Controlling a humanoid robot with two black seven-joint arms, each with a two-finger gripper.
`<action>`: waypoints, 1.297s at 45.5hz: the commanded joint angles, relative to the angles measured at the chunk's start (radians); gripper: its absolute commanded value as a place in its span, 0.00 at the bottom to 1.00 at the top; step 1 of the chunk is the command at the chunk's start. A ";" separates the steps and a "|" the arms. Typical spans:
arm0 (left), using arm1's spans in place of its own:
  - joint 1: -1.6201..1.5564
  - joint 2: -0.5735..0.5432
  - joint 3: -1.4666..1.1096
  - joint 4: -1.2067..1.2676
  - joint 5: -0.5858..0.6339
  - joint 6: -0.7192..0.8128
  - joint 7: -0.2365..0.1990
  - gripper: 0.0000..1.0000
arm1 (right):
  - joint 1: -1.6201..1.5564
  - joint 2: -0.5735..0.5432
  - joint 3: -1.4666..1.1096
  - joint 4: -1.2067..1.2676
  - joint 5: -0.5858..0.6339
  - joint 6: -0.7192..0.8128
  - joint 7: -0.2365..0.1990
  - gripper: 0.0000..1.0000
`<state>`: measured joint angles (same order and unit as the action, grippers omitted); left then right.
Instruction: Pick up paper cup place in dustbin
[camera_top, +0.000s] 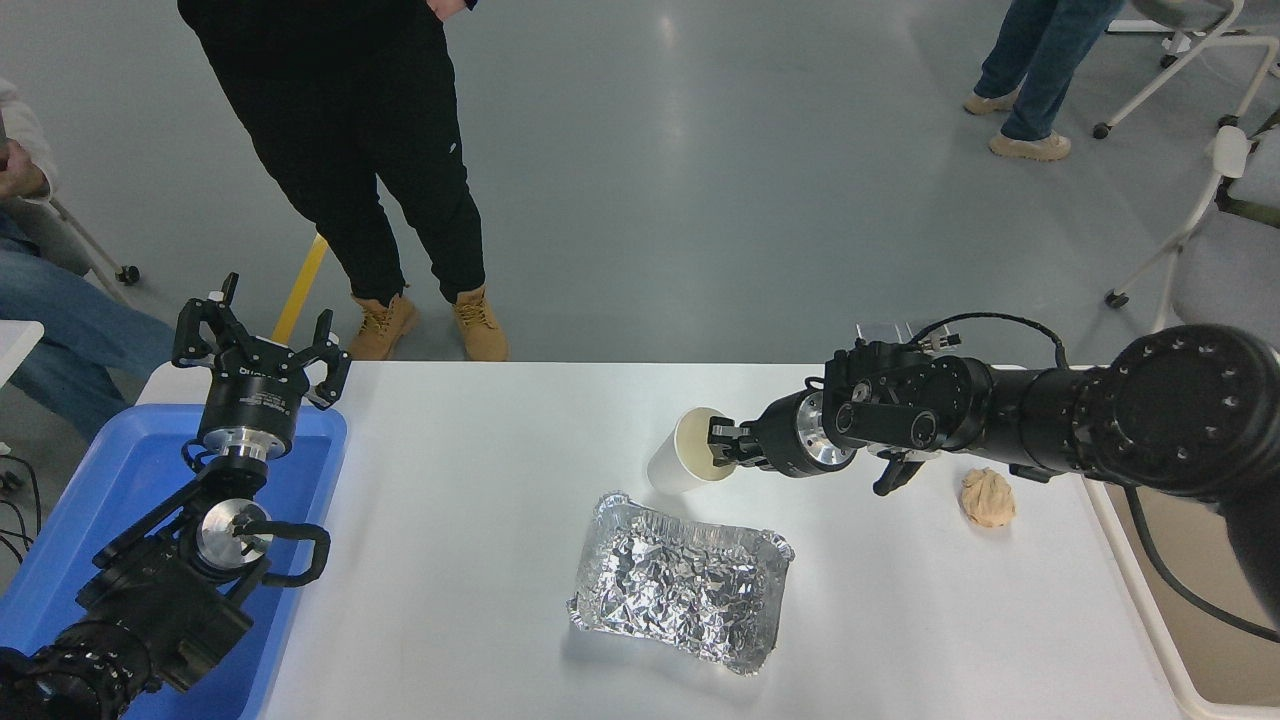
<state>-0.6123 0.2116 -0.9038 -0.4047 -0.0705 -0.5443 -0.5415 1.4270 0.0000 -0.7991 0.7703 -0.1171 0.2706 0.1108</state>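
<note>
The white paper cup (683, 458) with its cream inside hangs tilted just above the table, its mouth turned toward the right, behind the foil tray. My right gripper (722, 447) reaches in from the right and is shut on the cup's rim, one finger inside the mouth. The cream dustbin (1200, 620) shows partly at the table's right edge, low in the picture and half hidden by my right arm. My left gripper (262, 335) is parked at the lower left above the blue bin, fingers spread open and holding nothing.
A crinkled foil tray (683, 580) lies in front of the cup. A crumpled tan paper ball (988, 497) sits under my right forearm. The blue bin (110, 500) is at the left edge. A person in black trousers (350, 170) stands at the far side.
</note>
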 joint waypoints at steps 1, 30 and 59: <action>0.000 0.000 0.000 0.000 0.000 0.000 0.000 0.99 | 0.121 0.000 0.049 0.014 0.000 0.001 0.032 0.00; 0.000 0.000 0.000 0.000 0.000 0.000 0.000 0.99 | 0.385 -0.156 0.126 0.061 0.112 0.012 0.036 0.00; 0.000 0.000 0.000 0.000 0.000 0.000 0.000 0.99 | 0.202 -0.540 0.110 -0.117 0.111 0.010 0.029 0.00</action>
<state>-0.6121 0.2114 -0.9035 -0.4052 -0.0707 -0.5447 -0.5415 1.7329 -0.3723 -0.6894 0.7585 -0.0072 0.2808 0.1426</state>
